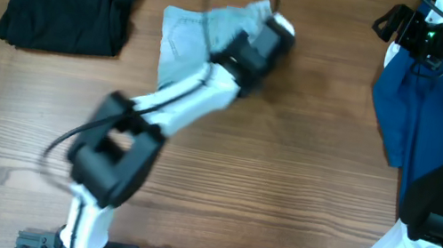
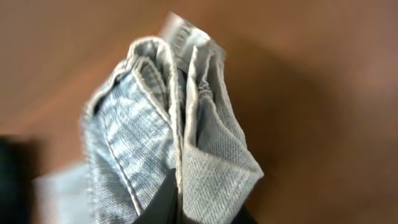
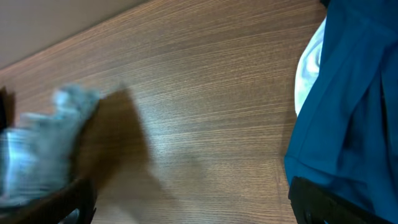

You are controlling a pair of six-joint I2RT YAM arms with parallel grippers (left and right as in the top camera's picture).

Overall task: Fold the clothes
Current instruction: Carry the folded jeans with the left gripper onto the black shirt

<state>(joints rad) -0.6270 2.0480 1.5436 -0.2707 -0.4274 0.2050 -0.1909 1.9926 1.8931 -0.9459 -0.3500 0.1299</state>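
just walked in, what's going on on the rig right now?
The left gripper is shut on a bunched, layered edge of the pale denim shorts, which looks raised off the wooden table at far centre. That arm is blurred, so it is probably mid-fold. The right gripper is open and empty, off to the right beside the dark-blue garment. A black garment lies folded at far left.

Pale, washed-out blue denim with lighter stitched seams is shown on the shorts [image 2: 211, 162]. A black garment [image 1: 66, 1], a deep-blue garment [image 1: 400, 109] and a brown, wood-grained surface [image 1: 284, 180] are also seen.
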